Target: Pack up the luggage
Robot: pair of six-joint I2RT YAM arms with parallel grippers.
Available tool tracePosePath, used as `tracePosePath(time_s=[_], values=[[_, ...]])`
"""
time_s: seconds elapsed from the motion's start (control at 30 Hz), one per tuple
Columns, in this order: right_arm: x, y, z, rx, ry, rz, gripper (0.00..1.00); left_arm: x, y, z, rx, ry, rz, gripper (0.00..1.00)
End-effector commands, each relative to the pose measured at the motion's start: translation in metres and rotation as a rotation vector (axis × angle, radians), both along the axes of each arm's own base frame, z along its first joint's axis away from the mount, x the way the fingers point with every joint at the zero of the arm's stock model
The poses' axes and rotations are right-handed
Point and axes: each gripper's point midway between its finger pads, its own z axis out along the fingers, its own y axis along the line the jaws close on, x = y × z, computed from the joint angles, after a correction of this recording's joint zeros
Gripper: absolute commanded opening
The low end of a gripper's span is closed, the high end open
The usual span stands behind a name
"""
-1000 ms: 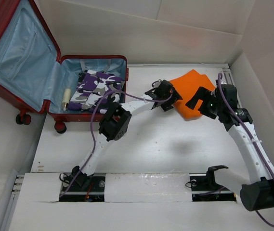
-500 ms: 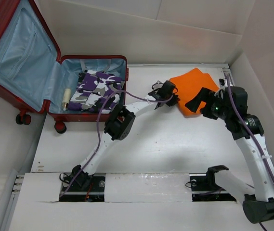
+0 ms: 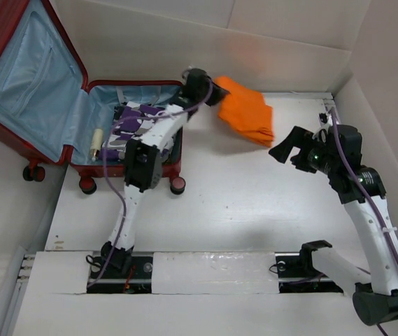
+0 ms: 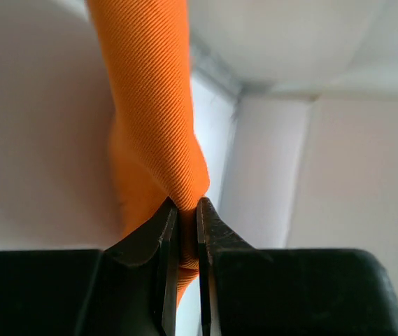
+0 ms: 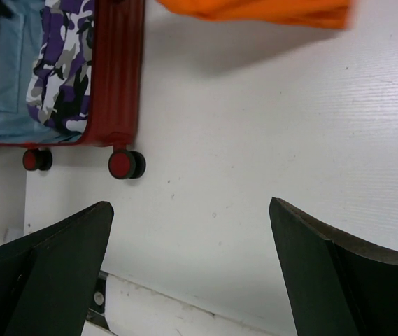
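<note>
The red luggage (image 3: 31, 84) lies open at the back left, its lid with light blue lining propped up. A purple camouflage garment (image 3: 139, 126) and a cream tube (image 3: 96, 143) lie in its base. My left gripper (image 3: 209, 85) is raised by the case's back right corner, shut on an edge of a folded orange cloth (image 3: 246, 115) that hangs in the air to its right. The left wrist view shows the cloth (image 4: 150, 84) pinched in the left gripper (image 4: 187, 210). My right gripper (image 3: 288, 150) hovers open over the table at the right, with nothing between its fingers.
White walls enclose the table at the back and right. In the right wrist view the luggage (image 5: 118, 70) with its wheels (image 5: 125, 164) sits at upper left, and the orange cloth (image 5: 261, 10) is at the top edge. The arm bases stand on the near rail.
The left gripper shut on the orange cloth, lifted it off the table and swung it back and left toward the luggage. The right arm drew back slightly, then held still.
</note>
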Motion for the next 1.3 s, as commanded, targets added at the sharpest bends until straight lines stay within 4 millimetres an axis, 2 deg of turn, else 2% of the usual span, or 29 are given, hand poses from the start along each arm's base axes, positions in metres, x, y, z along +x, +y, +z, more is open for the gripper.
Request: tracePosePath(time_s=[0.0, 0.03, 0.07, 0.1, 0.13, 0.17, 0.23, 0.27, 0.3, 0.33, 0.37, 0.4, 0.47, 0.5, 0.53, 0.57, 0.6, 0.63, 0.7, 0.73, 0.77, 0.83, 0.87, 1.03, 1.1, 1.17, 1.2, 1.23, 1.27], values=[[0.007, 0.001, 0.021, -0.007, -0.07, 0.005, 1.0, 0.022, 0.123, 0.24, -0.193, -0.453, 0.133, 0.0], [0.01, -0.001, 0.014, -0.01, -0.052, -0.004, 1.0, 0.023, 0.14, 0.252, -0.2, -0.48, 0.137, 0.0], [0.011, 0.0, 0.017, -0.004, -0.063, 0.004, 1.0, 0.03, 0.178, 0.267, -0.198, -0.516, 0.177, 0.0], [0.013, 0.001, 0.014, -0.006, -0.052, 0.004, 1.0, 0.03, 0.196, 0.276, -0.195, -0.529, 0.19, 0.0], [0.013, 0.002, 0.012, -0.002, -0.052, 0.012, 1.0, 0.032, 0.212, 0.28, -0.192, -0.539, 0.188, 0.0], [0.014, 0.004, 0.015, 0.006, -0.064, 0.022, 1.0, 0.036, 0.248, 0.286, -0.18, -0.554, 0.225, 0.0], [0.019, 0.008, 0.006, 0.009, -0.036, 0.036, 1.0, 0.036, 0.276, 0.288, -0.153, -0.567, 0.23, 0.0], [0.02, 0.008, 0.008, 0.018, -0.041, 0.032, 1.0, 0.043, 0.289, 0.268, -0.127, -0.527, 0.238, 0.0], [0.022, 0.01, 0.005, 0.021, -0.027, 0.041, 1.0, 0.037, 0.315, 0.273, -0.103, -0.529, 0.269, 0.0], [0.026, 0.011, 0.006, 0.022, -0.031, 0.041, 1.0, 0.035, 0.327, 0.266, -0.081, -0.515, 0.287, 0.0], [0.026, 0.011, 0.006, 0.022, -0.031, 0.041, 1.0, 0.039, 0.338, 0.223, -0.058, -0.432, 0.305, 0.0], [0.03, 0.012, 0.009, 0.023, -0.039, 0.041, 1.0, 0.024, 0.356, 0.234, -0.053, -0.455, 0.336, 0.0], [0.034, 0.012, 0.011, 0.024, -0.047, 0.041, 1.0, 0.016, 0.371, 0.217, -0.048, -0.459, 0.354, 0.0], [0.036, 0.013, 0.007, 0.022, -0.033, 0.041, 1.0, 0.011, 0.376, 0.172, -0.052, -0.362, 0.358, 0.0], [0.037, 0.013, 0.012, 0.023, -0.043, 0.041, 1.0, -0.003, 0.39, 0.176, -0.057, -0.366, 0.387, 0.0], [0.039, 0.013, 0.008, 0.022, -0.032, 0.041, 1.0, -0.011, 0.392, 0.171, -0.058, -0.374, 0.387, 0.0], [0.043, 0.014, 0.007, 0.022, -0.031, 0.041, 1.0, -0.02, 0.393, 0.134, -0.053, -0.3, 0.403, 0.0], [0.042, 0.016, 0.008, 0.027, -0.031, 0.051, 1.0, -0.034, 0.398, 0.141, -0.04, -0.315, 0.42, 0.0], [0.046, 0.016, 0.004, 0.026, -0.023, 0.051, 1.0, -0.049, 0.408, 0.123, 0.015, -0.274, 0.457, 0.0], [0.046, 0.016, 0.004, 0.026, -0.023, 0.051, 1.0, -0.058, 0.418, 0.102, 0.044, -0.236, 0.502, 0.0], [0.048, 0.018, 0.004, 0.031, -0.022, 0.06, 1.0, -0.071, 0.426, 0.112, 0.06, -0.253, 0.529, 0.0], [0.051, 0.021, 0.002, 0.035, -0.02, 0.069, 1.0, -0.085, 0.438, 0.094, 0.109, -0.211, 0.578, 0.0], [0.049, 0.022, -0.001, 0.039, -0.01, 0.077, 1.0, -0.093, 0.444, 0.099, 0.126, -0.223, 0.594, 0.0], [0.051, 0.027, -0.009, 0.042, 0.007, 0.111, 1.0, -0.108, 0.467, 0.082, 0.232, -0.15, 0.674, 0.0], [0.051, 0.029, -0.012, 0.032, 0.011, 0.125, 1.0, -0.114, 0.474, 0.064, 0.246, -0.102, 0.699, 0.0], [0.05, 0.029, -0.014, 0.021, 0.016, 0.131, 1.0, -0.116, 0.478, 0.051, 0.258, -0.066, 0.699, 0.04], [0.05, 0.029, -0.014, 0.021, 0.016, 0.131, 1.0, -0.117, 0.477, 0.043, 0.245, -0.04, 0.677, 0.12], [0.049, 0.03, -0.014, 0.026, 0.017, 0.139, 1.0, -0.118, 0.479, 0.028, 0.259, -0.003, 0.652, 0.27], [0.049, 0.03, -0.014, 0.018, 0.012, 0.144, 1.0, -0.123, 0.476, 0.017, 0.266, 0.05, 0.631, 0.3]])
